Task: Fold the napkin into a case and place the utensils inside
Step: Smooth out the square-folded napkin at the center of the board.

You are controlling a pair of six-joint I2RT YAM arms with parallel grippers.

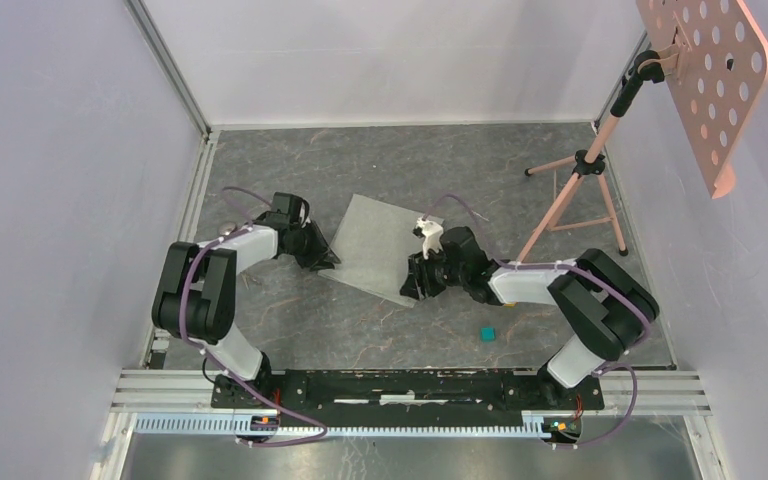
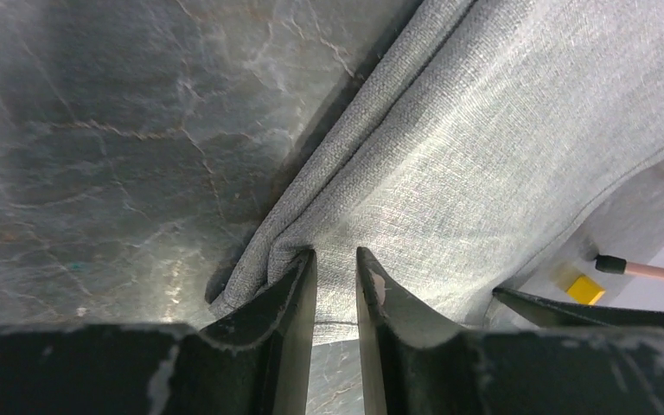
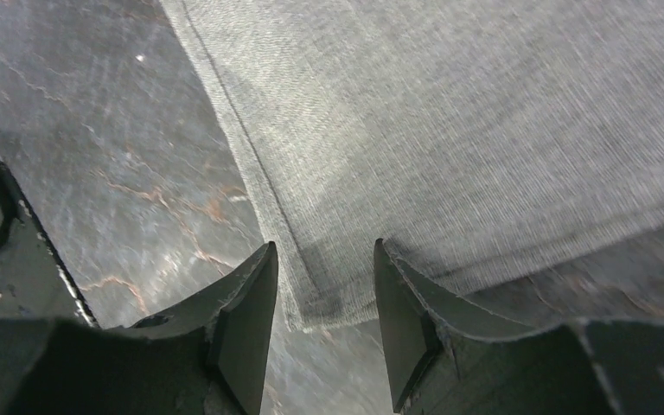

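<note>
Napkin point(image 1: 375, 245) lies flat mid-table, near square, turned askew, one corner toward your right arm. Your left claw point(image 2: 335, 252) is part open by its bunched left edge; your right claw point(image 3: 324, 249) gapes over that corner. Teal cube point(image 1: 487, 333) and tripod point(image 1: 586, 160) sit off right.

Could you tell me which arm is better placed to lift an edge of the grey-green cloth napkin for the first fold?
Probably left. The left gripper has its jaws narrow by a bunched edge of the grey-green cloth napkin; the right gripper merely straddles a flat corner, jaws wide.
</note>
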